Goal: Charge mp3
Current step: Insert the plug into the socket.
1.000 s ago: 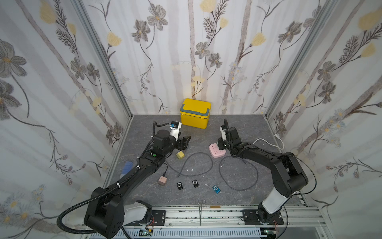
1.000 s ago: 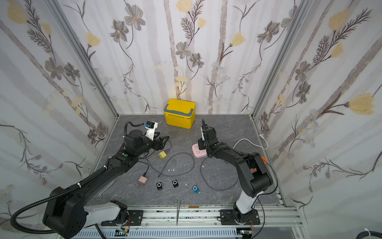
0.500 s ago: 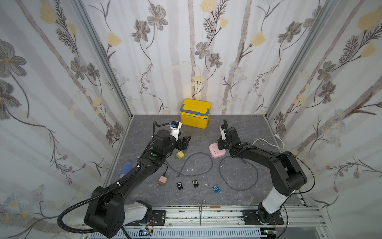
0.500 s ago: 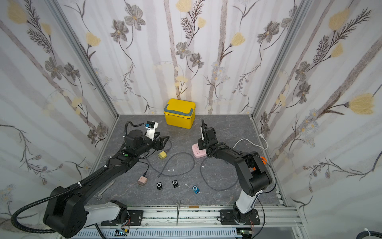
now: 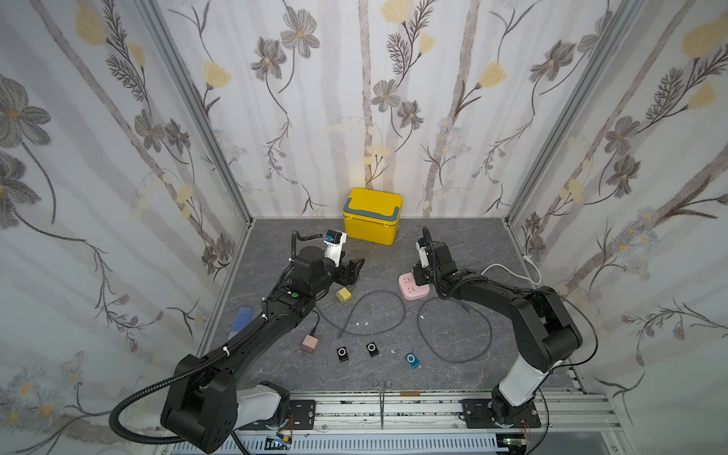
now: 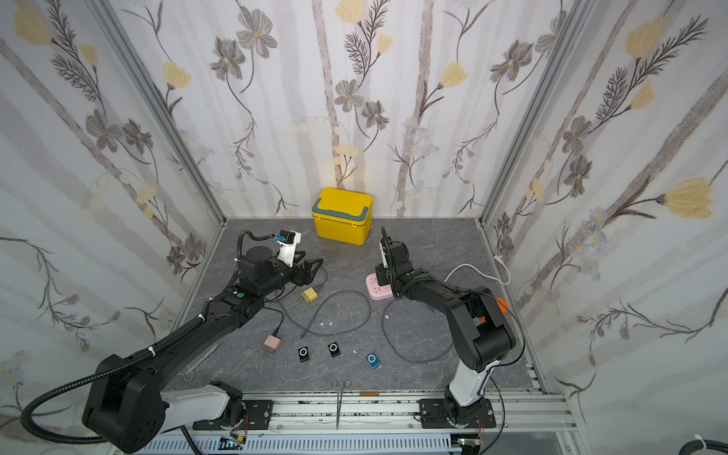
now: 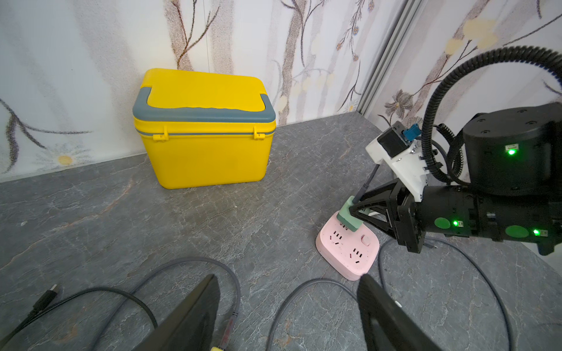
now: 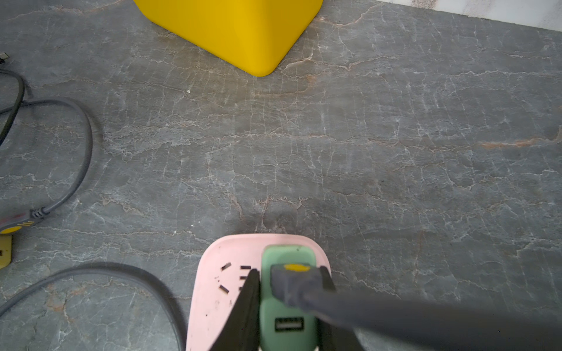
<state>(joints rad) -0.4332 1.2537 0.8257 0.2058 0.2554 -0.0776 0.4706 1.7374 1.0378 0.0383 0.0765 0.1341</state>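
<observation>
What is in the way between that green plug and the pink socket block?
Nothing visible. The right gripper holds the green charger right over the pink power strip, prongs at its slots, with no object between them.

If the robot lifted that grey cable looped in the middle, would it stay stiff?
Probably floppy: the grey rubbery cable lies in a loose loop, so it should sag. It looks light, but one end seems plugged into the small yellow cube charger, which might drag along.

A yellow box [image 5: 372, 220] stands by the back wall, forceps [image 5: 381, 405] across the front rail.
</observation>
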